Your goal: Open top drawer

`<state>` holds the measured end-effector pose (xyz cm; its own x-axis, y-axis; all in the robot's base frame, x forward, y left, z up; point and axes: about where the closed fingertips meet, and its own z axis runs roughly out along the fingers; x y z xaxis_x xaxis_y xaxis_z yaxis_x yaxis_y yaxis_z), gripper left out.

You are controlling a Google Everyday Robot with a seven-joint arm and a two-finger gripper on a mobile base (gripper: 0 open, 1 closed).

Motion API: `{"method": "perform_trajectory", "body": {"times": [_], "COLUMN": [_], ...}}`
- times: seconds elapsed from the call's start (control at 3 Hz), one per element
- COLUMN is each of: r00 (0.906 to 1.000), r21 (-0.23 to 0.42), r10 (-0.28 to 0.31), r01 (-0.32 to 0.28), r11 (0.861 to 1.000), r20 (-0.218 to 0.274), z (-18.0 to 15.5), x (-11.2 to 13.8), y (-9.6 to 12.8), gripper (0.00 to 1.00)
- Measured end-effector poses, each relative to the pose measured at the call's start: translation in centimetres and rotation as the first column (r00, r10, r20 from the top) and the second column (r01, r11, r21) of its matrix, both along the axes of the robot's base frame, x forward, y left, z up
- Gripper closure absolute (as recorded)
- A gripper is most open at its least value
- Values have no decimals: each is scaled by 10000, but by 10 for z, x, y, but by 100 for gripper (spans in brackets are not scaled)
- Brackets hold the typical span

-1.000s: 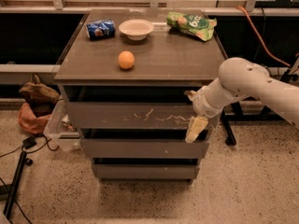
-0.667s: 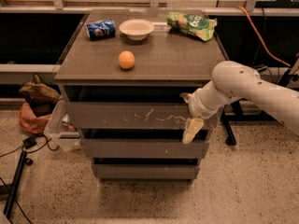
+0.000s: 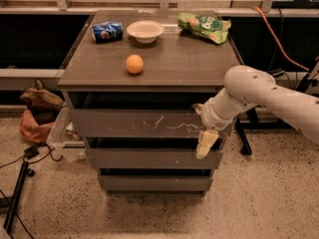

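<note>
- Speckled terrazzo floor (image 3: 259, 203) all around, with a grey three-drawer cabinet (image 3: 154, 183) standing in the middle.
- On its dark grey surface (image 3: 184, 59) there's a blue soda can (image 3: 106, 31) lying on its side and a round white bowl (image 3: 145, 31) just beside it. A crumpled green snack bag (image 3: 204, 27) sits at the back right, and a round orange fruit (image 3: 134, 63) is nearer the front, apart from the rest.
- Top drawer (image 3: 129, 123) is the wide flat grey front with whitish scratches, right under the surface with a dark gap above it.
- White robot arm (image 3: 269, 96) reaches in from the right. Its cream gripper (image 3: 206, 144) hangs at that drawer's right end, dipping past the lower edge. The gripper is apart.
- Left of the cabinet, a brown bag (image 3: 40, 101) and a clear plastic bin (image 3: 62, 141) sit on the floor.
</note>
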<state>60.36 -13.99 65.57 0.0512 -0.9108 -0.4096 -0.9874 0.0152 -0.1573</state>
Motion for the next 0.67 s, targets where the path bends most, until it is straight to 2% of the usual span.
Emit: {"method": "perform_trajectory", "body": {"times": [0.33, 0.67], "r00": [9959, 9846], "r21": [-373, -489], "r10": [-96, -97], "r01": [63, 12], "r11": [9993, 9988], "r20": [-894, -1748], "z": [16, 30], "x": [-37, -69], "y": [-6, -9], "gripper": [0, 0]}}
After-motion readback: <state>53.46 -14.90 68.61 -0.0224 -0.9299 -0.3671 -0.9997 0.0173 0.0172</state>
